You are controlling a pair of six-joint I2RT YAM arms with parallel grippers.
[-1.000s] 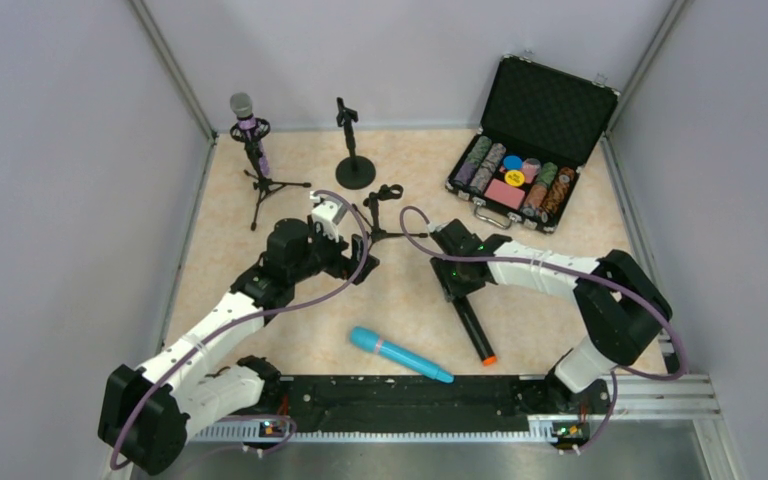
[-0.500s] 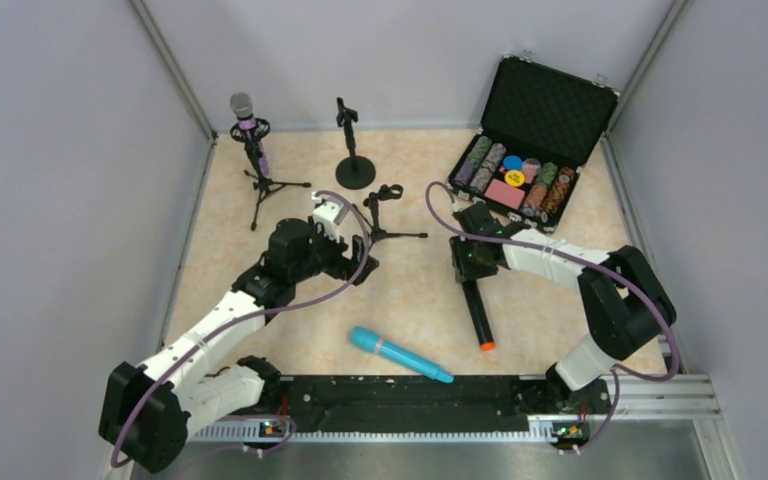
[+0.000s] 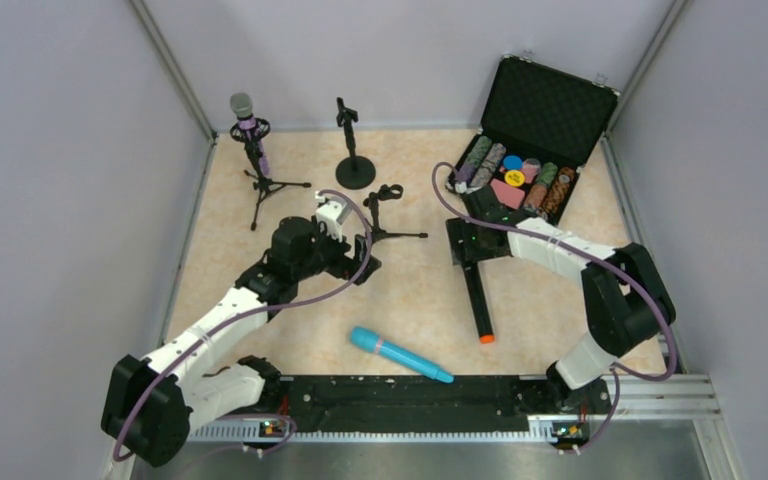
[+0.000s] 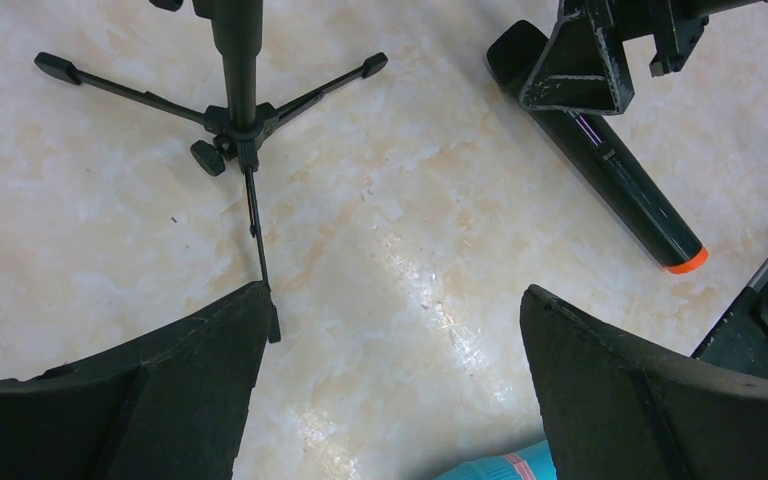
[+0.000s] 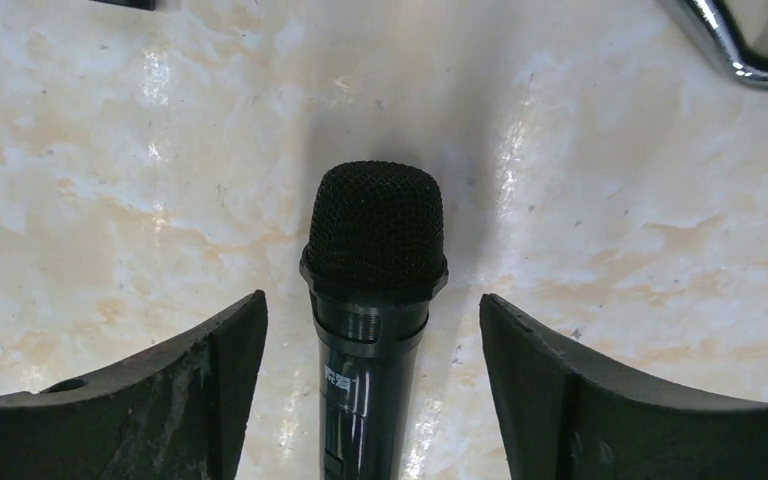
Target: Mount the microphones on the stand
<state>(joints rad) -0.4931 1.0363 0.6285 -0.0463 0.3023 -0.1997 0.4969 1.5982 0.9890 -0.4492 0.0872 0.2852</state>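
Lying nearest the arm bases, the light blue microphone [image 3: 400, 355] rests flat on the bench [image 3: 410, 295]. Just beyond it the black microphone [image 3: 478, 300] also lies flat, orange end toward the bases. Its mesh head sits between the right gripper's [image 3: 464, 243] jaws, which stand apart with a gap on each side. The left gripper [image 4: 395, 292] hovers, jaws wide and holding nothing, beside a small tripod stand [image 3: 385, 215]. Farther back the purple microphone [image 3: 245, 120] sits upright in another tripod stand [image 3: 260, 185], with a round-base stand [image 3: 353, 165] and an open case of chips [image 3: 550, 100] alongside.
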